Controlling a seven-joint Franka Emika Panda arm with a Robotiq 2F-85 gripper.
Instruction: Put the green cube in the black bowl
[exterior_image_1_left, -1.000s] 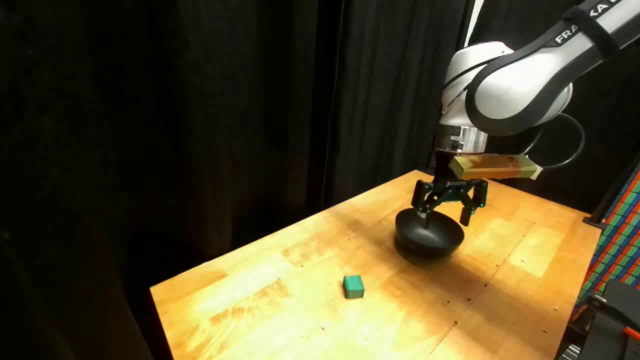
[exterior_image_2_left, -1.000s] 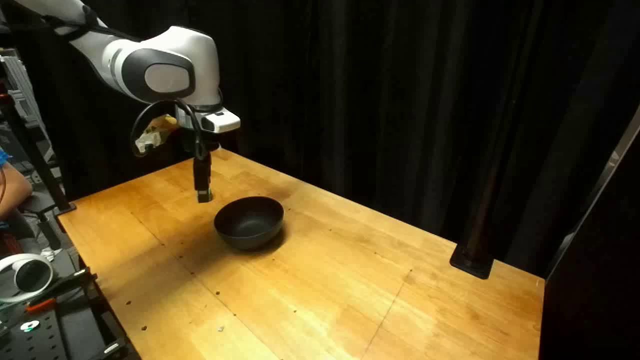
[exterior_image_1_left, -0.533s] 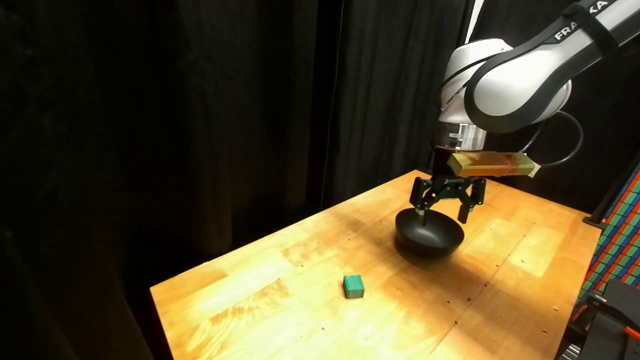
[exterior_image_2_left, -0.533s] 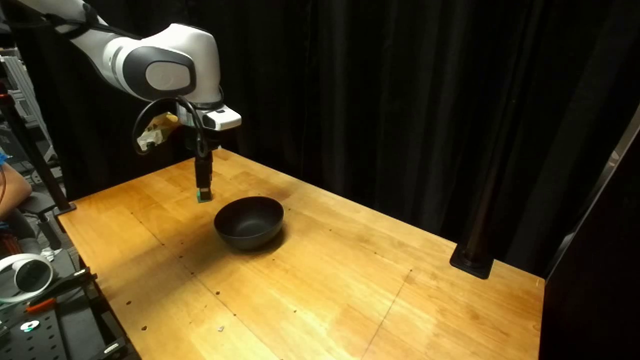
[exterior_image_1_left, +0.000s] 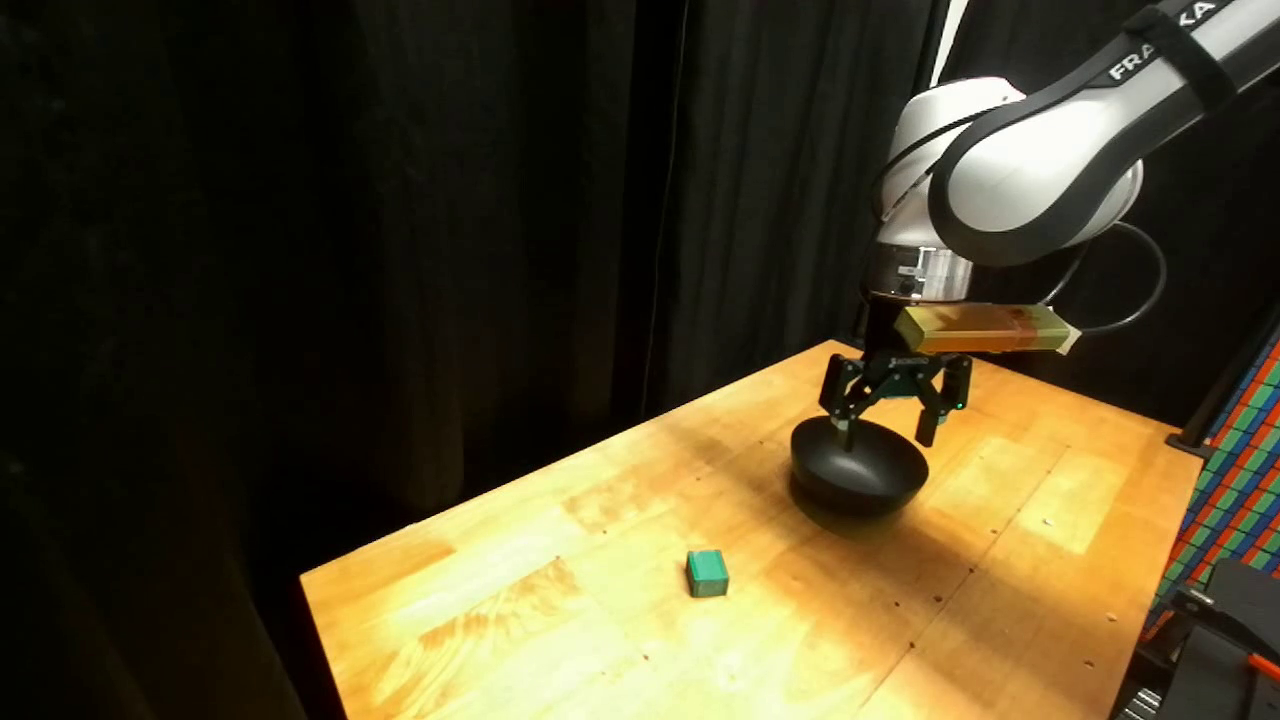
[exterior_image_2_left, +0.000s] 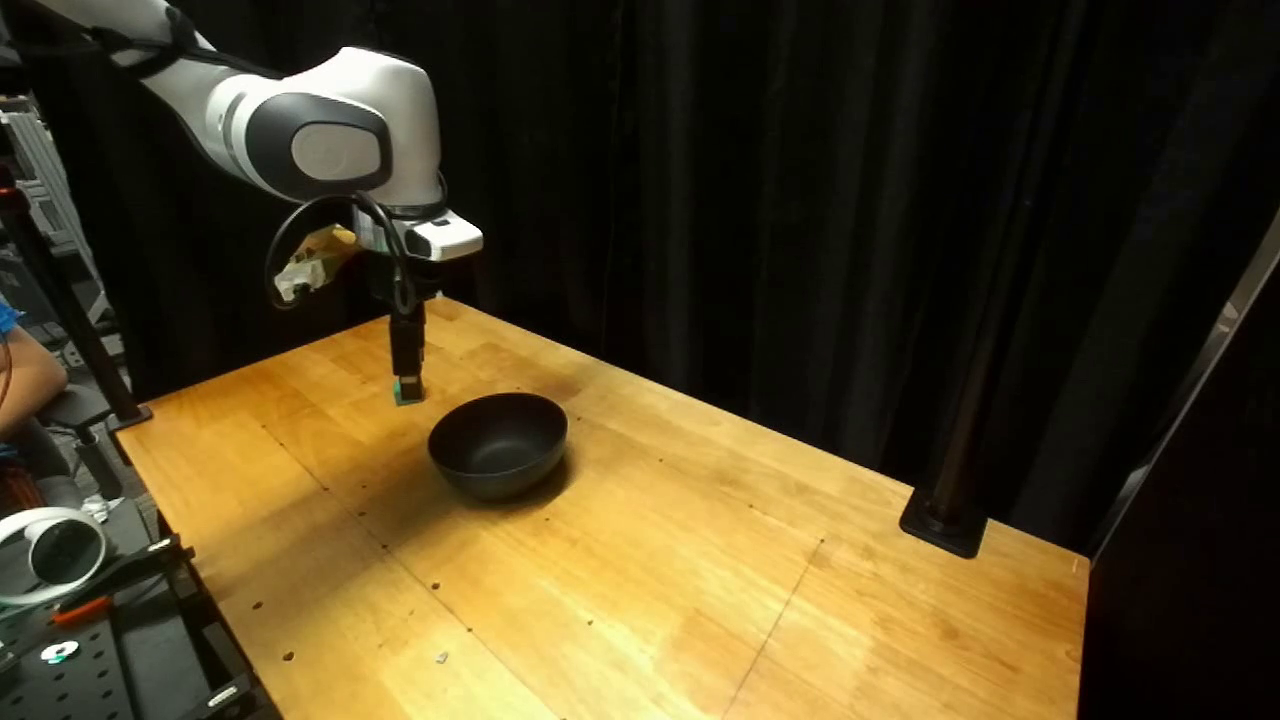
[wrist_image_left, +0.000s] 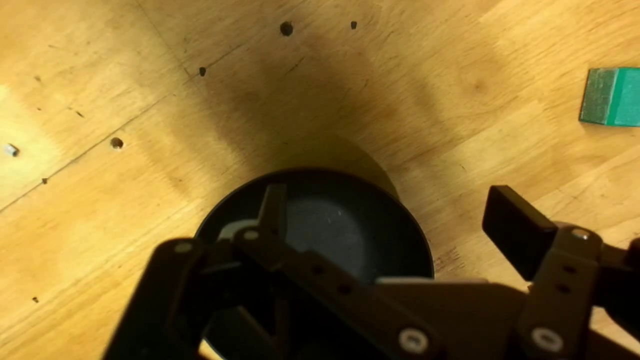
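Spread gripper (exterior_image_1_left: 888, 444) near the black bowl (exterior_image_1_left: 866, 478), green cube (exterior_image_1_left: 707, 574) out on the table (exterior_image_1_left: 570, 630)

The black bowl stands upright, and the green cube rests on the table outside it, well apart from its rim. Near the bowl, raised over the table, hangs the gripper, its fingers (wrist_image_left: 517, 232) parted wide: in the wrist view one overlaps the bowl, the other shows beyond its rim. Neither touches the bowl. In an exterior view, a fingertip (exterior_image_2_left: 411, 382) partly hides the cube.
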